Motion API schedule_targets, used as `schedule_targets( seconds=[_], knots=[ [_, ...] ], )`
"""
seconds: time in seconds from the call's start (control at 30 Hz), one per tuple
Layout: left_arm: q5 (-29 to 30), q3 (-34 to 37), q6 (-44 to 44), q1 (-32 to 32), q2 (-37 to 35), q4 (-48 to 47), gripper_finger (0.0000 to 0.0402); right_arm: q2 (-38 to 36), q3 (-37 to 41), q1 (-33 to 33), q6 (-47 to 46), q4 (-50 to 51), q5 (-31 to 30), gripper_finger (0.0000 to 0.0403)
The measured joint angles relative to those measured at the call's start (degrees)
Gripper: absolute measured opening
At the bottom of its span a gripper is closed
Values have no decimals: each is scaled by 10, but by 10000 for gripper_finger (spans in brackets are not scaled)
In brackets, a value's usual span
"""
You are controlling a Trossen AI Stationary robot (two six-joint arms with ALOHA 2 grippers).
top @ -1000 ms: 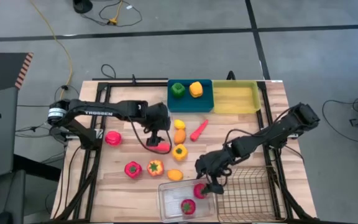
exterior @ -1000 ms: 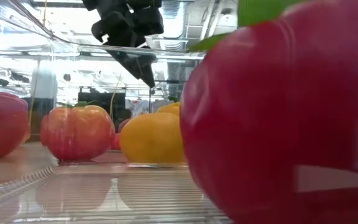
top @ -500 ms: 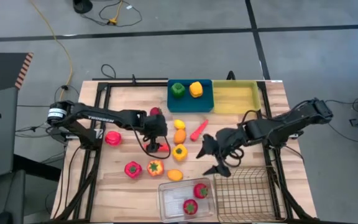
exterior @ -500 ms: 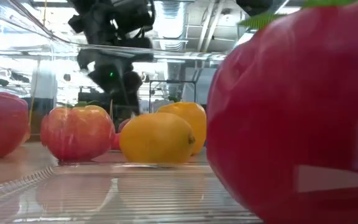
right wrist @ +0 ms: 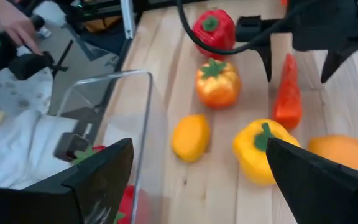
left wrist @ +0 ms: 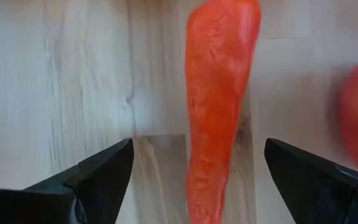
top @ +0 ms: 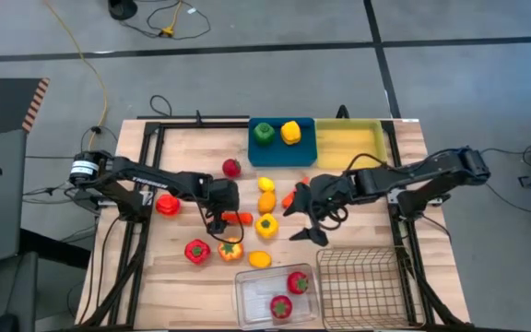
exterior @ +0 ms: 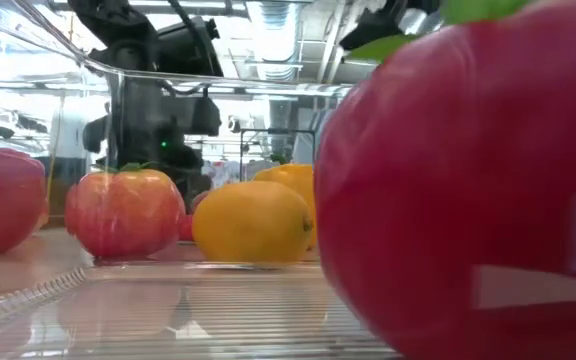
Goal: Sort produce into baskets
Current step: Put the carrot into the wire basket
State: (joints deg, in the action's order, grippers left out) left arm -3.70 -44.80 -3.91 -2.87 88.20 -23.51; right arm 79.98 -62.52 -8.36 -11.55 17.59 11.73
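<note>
Count, from the high view: four baskets. The blue tray (top: 282, 143) holds one green pepper (top: 264, 133) and one yellow pepper (top: 290, 132). The yellow tray (top: 350, 146) holds nothing I can see. The clear bin (top: 275, 295) holds two red berries (top: 297, 282). The wire basket (top: 361, 288) shows nothing in it. Ten pieces lie loose on the table (top: 182, 281).

My left gripper (top: 221, 219) is low over the table, jaws wide apart and empty, straddling the carrot (left wrist: 219, 106), which lies flat on the wood. My right gripper (top: 304, 219) hangs above the table centre, jaws wide, holding nothing.

View differences: the left wrist view shows the carrot between my fingers (left wrist: 95, 177) without contact, which the high view does not resolve. The right wrist view shows a person's hand (right wrist: 8, 25) beyond the table edge. The low view looks through the bin wall at close range.

Change: a second ago my right gripper stood at the clear bin's corner; it is now near the centre. The left has moved toward the table's front.
</note>
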Motion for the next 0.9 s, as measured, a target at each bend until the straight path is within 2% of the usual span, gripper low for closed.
schedule_targets(
  seconds=[0.2,0.6,0.73,0.9],
  knots=[
    [3,21,1,0,0,19,309,33,0,14,0,-2,0,393],
    [5,31,1,0,0,25,156,66,0,26,0,-4,-2,393],
    [5,31,1,0,0,26,103,66,0,25,0,-5,-35,393],
    [5,26,1,0,0,22,63,66,0,25,0,-5,-44,393]
  ],
)
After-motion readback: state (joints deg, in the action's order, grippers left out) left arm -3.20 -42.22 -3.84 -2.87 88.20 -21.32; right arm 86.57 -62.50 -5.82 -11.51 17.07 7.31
